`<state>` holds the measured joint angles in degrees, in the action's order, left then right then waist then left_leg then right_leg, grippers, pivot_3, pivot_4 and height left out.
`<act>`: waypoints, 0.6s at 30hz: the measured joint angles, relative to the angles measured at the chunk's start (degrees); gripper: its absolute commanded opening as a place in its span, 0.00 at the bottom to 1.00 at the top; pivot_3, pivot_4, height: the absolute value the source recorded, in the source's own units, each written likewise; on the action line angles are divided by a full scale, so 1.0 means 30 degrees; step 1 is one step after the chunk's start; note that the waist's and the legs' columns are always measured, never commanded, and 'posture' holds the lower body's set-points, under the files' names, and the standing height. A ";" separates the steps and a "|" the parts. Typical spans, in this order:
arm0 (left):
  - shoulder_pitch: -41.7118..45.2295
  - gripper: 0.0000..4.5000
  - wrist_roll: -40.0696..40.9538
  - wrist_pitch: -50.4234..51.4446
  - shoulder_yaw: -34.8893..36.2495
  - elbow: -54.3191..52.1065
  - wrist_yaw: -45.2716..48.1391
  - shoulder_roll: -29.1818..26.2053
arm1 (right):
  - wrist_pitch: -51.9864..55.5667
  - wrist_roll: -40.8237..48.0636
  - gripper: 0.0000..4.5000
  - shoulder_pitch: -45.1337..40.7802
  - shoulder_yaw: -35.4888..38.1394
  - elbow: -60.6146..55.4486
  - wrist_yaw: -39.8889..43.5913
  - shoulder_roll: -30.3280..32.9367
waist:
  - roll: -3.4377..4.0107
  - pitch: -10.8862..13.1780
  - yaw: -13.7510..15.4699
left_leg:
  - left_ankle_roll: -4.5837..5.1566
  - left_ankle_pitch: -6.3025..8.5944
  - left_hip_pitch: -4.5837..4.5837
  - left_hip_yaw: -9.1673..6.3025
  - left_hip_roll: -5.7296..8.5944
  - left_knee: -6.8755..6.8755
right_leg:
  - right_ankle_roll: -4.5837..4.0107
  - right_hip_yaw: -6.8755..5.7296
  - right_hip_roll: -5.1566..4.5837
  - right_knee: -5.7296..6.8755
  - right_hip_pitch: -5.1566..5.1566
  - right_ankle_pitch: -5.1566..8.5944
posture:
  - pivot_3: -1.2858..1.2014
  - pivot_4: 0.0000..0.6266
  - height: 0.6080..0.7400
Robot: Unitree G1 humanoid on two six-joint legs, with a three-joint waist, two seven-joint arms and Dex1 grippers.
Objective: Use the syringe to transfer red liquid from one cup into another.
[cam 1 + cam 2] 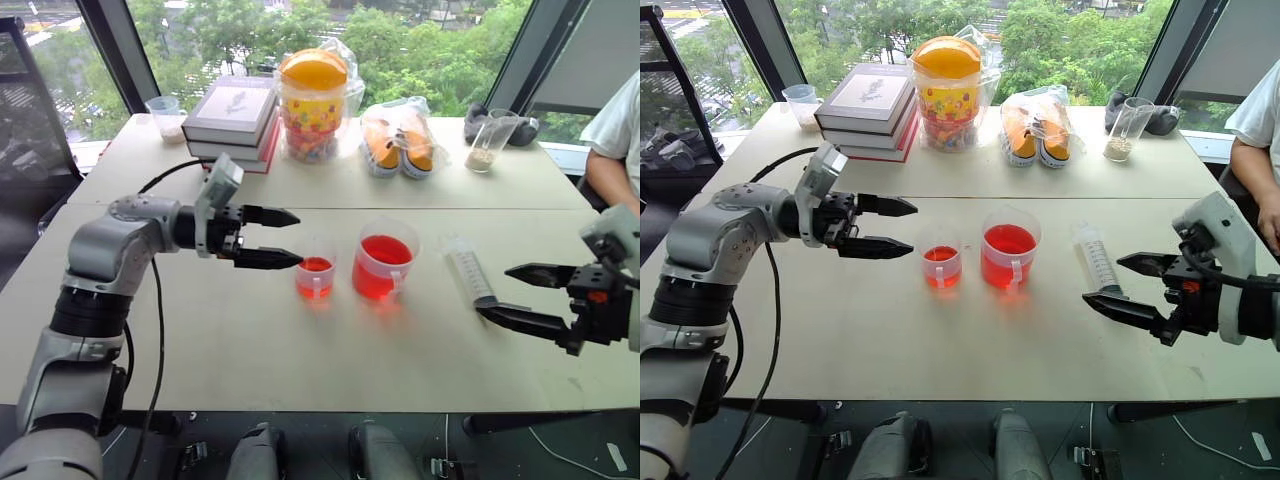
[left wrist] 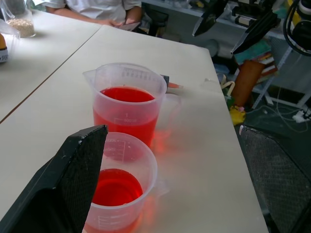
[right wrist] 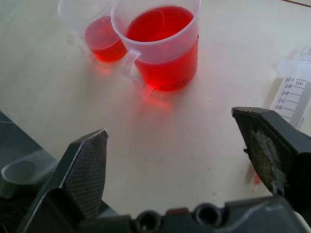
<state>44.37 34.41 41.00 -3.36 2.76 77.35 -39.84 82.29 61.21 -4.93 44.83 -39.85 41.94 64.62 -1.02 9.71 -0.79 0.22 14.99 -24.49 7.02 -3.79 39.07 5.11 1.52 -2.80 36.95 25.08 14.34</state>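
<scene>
1. Left pincer [image 1: 286, 238] is up off the counter [image 1: 250, 340], fingers spread wide with nothing in them, aimed sideways at the smaller cup [image 1: 315, 268]. It's well above that cup's height, off to its left, not touching.
2. Right pincer [image 1: 510, 292] is also gaping and empty, hanging well above the counter near its right edge.
3. The syringe [image 1: 469, 268] is lying flat on the counter, right of both cups, and the right pincer's fingertips are well above its near end. The right wrist view shows the scale marks on the barrel, and no finger is on it.
4. The bigger measuring cup [image 1: 384, 260] with the side handle sits mid-counter, roughly half full of red liquid [image 1: 385, 250]. The smaller cup stands just to its left, close but apart, with a shallower layer of red.
5. Back of the counter: a stack of books [image 1: 233, 118], a candy jar with an orange lid [image 1: 313, 105], a bag with small orange shoes [image 1: 399, 138], and a clear tumbler [image 1: 490, 140] with something grainy at the bottom.
6. A person's arm [image 1: 612, 160] shows at the far right.
</scene>
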 measured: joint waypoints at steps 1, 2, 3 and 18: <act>0.0002 1.00 0.0008 0.0084 0.0001 0.0000 0.0017 -0.0044 | 0.0000 0.0145 1.00 -0.0008 -0.0001 -0.0026 -0.0171 -0.0001 | 0.0000 0.0000 0.0000 | 0.0000 0.0000 0.0000 0.0000 0.0000 0.0000 | 0.0000 0.0000 0.0000 0.0000 0.0000 0.0000 | 0.52 0.24 1.00; 0.0009 1.00 0.0016 0.0176 0.0001 0.0001 0.0039 -0.0066 | 0.0000 0.0303 1.00 -0.0012 0.0000 -0.0055 -0.0353 -0.0002 | 0.0000 0.0000 0.0006 | 0.0000 0.0000 0.0000 0.0000 0.0000 0.0001 | 0.0000 0.0001 0.0000 0.0000 -0.0001 0.0000 | 0.52 0.24 1.00; 0.0010 1.00 0.0017 0.0275 0.0001 0.0004 0.0056 -0.0073 | 0.0000 0.0397 1.00 -0.0014 0.0000 -0.0120 -0.0480 -0.0003 | 0.0000 0.0000 0.0006 | 0.0000 0.0000 0.0000 -0.0001 0.0000 0.0000 | 0.0000 0.0000 0.0000 0.0000 0.0000 0.0000 | 0.52 0.24 1.00; 0.0374 1.00 -0.0033 0.0194 0.0000 0.0550 0.0336 0.0014 | -0.0086 0.2601 1.00 0.0303 0.0496 -0.0274 -0.3165 -0.0138 | -0.0002 0.0001 0.0001 | 0.0000 0.0000 -0.0003 -0.0008 0.0000 0.0000 | 0.0000 -0.0001 -0.0001 -0.0003 -0.0002 0.0001 | 0.52 0.24 1.00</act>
<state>45.50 34.31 41.58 -3.36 4.41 78.36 -39.79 82.03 69.01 -4.02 46.32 -40.68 32.44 64.21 -1.03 9.71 -0.79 0.22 14.99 -24.50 7.00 -3.79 39.07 5.11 1.52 -2.81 36.94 25.08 14.34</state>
